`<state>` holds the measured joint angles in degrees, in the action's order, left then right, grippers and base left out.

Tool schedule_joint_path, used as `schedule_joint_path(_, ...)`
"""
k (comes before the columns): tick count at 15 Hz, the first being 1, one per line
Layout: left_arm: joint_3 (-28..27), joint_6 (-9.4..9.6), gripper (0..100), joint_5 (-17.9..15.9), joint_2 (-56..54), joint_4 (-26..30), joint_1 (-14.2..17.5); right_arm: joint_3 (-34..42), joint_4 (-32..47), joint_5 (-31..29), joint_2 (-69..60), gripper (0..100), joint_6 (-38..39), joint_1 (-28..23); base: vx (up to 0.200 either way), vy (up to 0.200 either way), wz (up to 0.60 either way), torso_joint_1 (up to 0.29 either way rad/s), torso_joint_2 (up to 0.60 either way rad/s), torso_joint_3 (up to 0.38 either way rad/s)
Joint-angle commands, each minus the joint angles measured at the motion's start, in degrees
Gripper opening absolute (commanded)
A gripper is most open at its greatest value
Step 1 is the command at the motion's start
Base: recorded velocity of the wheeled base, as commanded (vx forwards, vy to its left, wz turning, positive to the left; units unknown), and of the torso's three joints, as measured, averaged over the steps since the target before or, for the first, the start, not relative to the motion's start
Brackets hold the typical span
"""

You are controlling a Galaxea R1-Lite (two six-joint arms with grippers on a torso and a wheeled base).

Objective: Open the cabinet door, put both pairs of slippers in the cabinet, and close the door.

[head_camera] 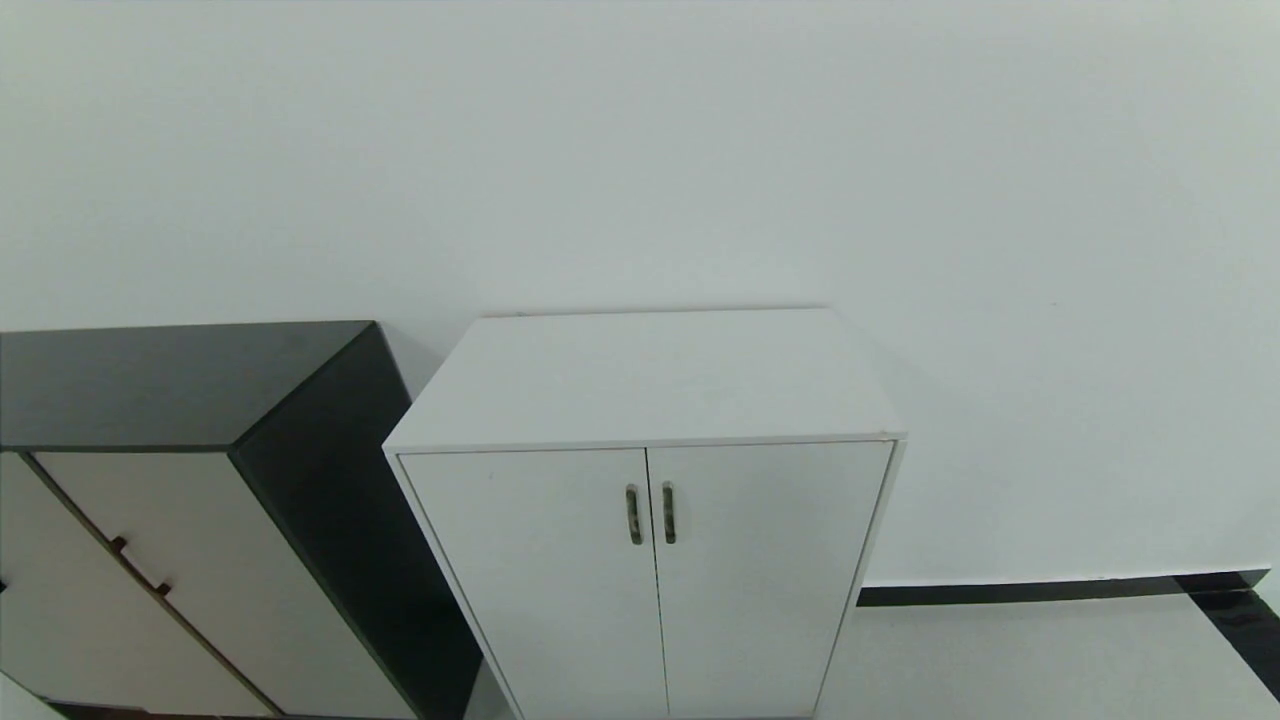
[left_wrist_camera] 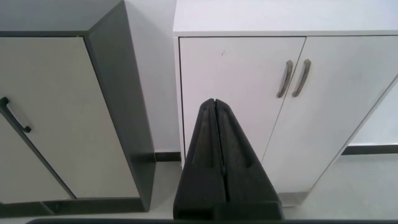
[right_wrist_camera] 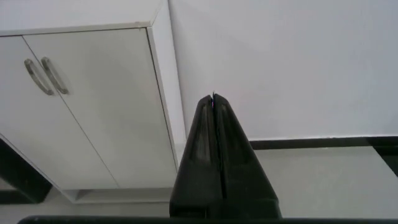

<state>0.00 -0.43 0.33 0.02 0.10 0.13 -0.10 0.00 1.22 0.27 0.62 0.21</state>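
Observation:
A white two-door cabinet point(head_camera: 650, 400) stands against the wall with both doors closed. Its two metal handles point(head_camera: 650, 514) sit side by side at the middle seam, also seen as handles point(left_wrist_camera: 293, 78) and handles point(right_wrist_camera: 45, 76) in the wrist views. My left gripper point(left_wrist_camera: 215, 103) is shut and empty, held in front of the cabinet's left door point(left_wrist_camera: 239, 93) and apart from it. My right gripper point(right_wrist_camera: 213, 99) is shut and empty, off the cabinet's right side, facing the wall.
A black cabinet point(head_camera: 180, 400) with cream doors stands close to the left of the white one, a narrow gap between them. White floor point(head_camera: 1050, 660) with a black baseboard strip point(head_camera: 1050, 590) lies to the right.

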Motion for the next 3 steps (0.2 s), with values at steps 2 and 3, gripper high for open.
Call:
schedule_joint_path(2, 0.00, -0.01, 0, 0.02, -0.02, -0.01, 0.04, 0.01, 0.00, 0.10, -0.27, 0, -0.18, -0.03, 0.000, 0.000, 0.00, 0.000, 0.00, 0.000)
schedule_joint_path(3, 0.00, -0.01, 0, 0.02, 0.06, -0.01, 0.04, 0.01, 0.00, 0.10, -0.27, 0, -0.18, -0.03, 0.000, 0.000, 0.00, 0.000, 0.00, 0.000)
